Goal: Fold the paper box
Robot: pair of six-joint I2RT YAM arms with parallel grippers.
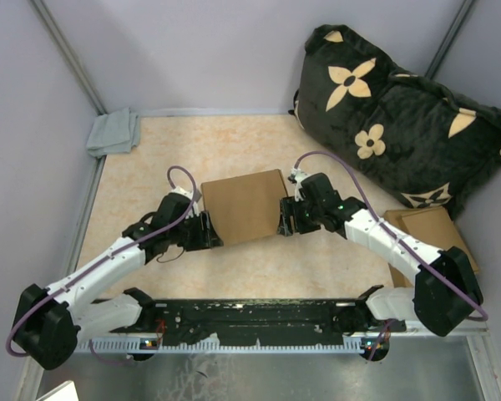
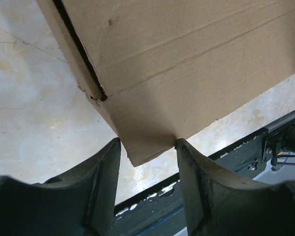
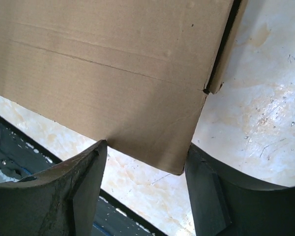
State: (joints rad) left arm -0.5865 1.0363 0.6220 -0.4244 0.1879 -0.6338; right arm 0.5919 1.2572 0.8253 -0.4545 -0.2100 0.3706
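The paper box (image 1: pixel 244 206) is plain brown cardboard and lies folded flat-topped in the middle of the table. My left gripper (image 1: pixel 210 232) is at its near left corner and my right gripper (image 1: pixel 282 224) is at its near right corner. In the left wrist view the box (image 2: pixel 187 64) hangs a front flap down, and the flap's corner sits between the fingers of the part-closed left gripper (image 2: pixel 148 142). In the right wrist view the box (image 3: pixel 103 73) shows the same flap, its other corner between the fingers of the part-closed right gripper (image 3: pixel 146 147). Each gripper clamps the cardboard.
A grey cloth (image 1: pixel 114 132) lies at the far left corner. A dark cushion with tan flowers (image 1: pixel 401 117) leans at the far right. Flat brown cardboard (image 1: pixel 434 230) lies at the right edge. A black rail (image 1: pixel 259 322) runs along the near edge.
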